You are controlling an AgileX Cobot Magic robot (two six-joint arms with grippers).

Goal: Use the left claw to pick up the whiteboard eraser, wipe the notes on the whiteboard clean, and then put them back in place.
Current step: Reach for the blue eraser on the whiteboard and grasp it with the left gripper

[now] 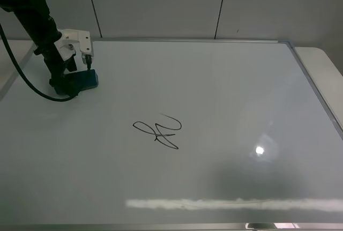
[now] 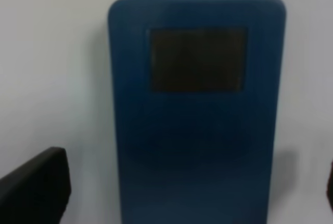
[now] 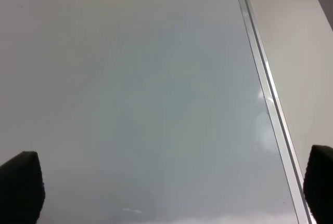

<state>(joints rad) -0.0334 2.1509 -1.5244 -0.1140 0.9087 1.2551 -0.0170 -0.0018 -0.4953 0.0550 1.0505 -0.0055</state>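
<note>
Blue whiteboard eraser (image 1: 86,79): flat on whiteboard (image 1: 241,81), far left, well apart from notes (image 1: 159,132)
Left end effector (image 2: 182,195): spread wide, straddling eraser
Right end effector (image 3: 169,187): spread wide over whiteboard edge

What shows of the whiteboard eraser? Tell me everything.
The whiteboard eraser is a dark blue rectangular block with rounded corners, plastic-looking, with a dark rectangular patch on top and a grey felt-like strip peeping out at one end. It lies flat on the whiteboard near its far left corner, well away from the scribble. The left gripper straddles it with jaws open; the wrist view, though blurred, shows a gap at each finger, so nothing grips it yet.
</note>
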